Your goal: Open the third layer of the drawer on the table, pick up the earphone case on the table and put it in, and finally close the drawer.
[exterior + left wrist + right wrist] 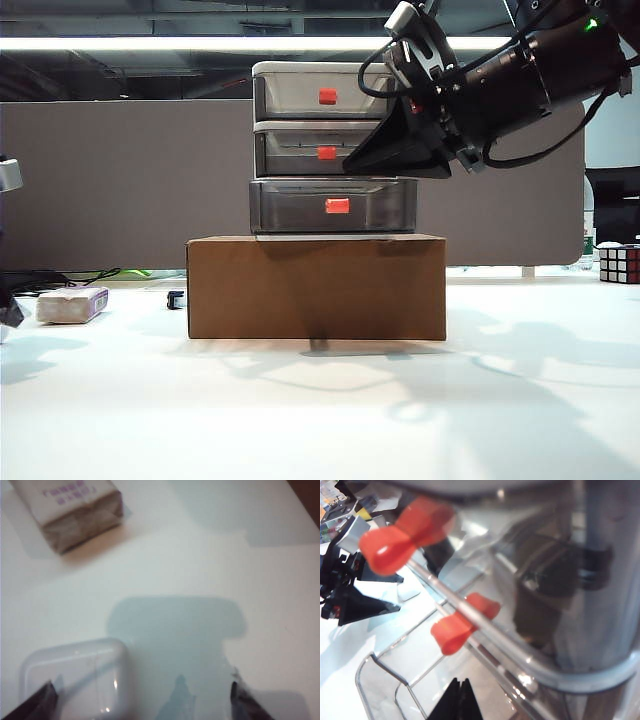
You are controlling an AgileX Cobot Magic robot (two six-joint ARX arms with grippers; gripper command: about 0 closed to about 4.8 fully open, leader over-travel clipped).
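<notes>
The drawer (333,150) stands on a brown cardboard box. Its third layer (333,205) juts forward of the two above, and its clear rim (372,660) shows in the right wrist view. My right gripper (400,150) (460,700) hangs shut and empty in front of the unit, by the red-orange handles (457,627). In the left wrist view the earphone case (75,677) lies on the table (200,555). My left gripper (140,700) is open above it, the case close to one fingertip (42,700). The exterior view shows only a bit of the left arm (8,310) at its left edge.
A white-and-purple block (72,304) (75,510) lies near the left arm. A small dark item (176,298) sits beside the cardboard box (315,285). A Rubik's cube (620,263) stands at the far right. A grey partition runs behind the table.
</notes>
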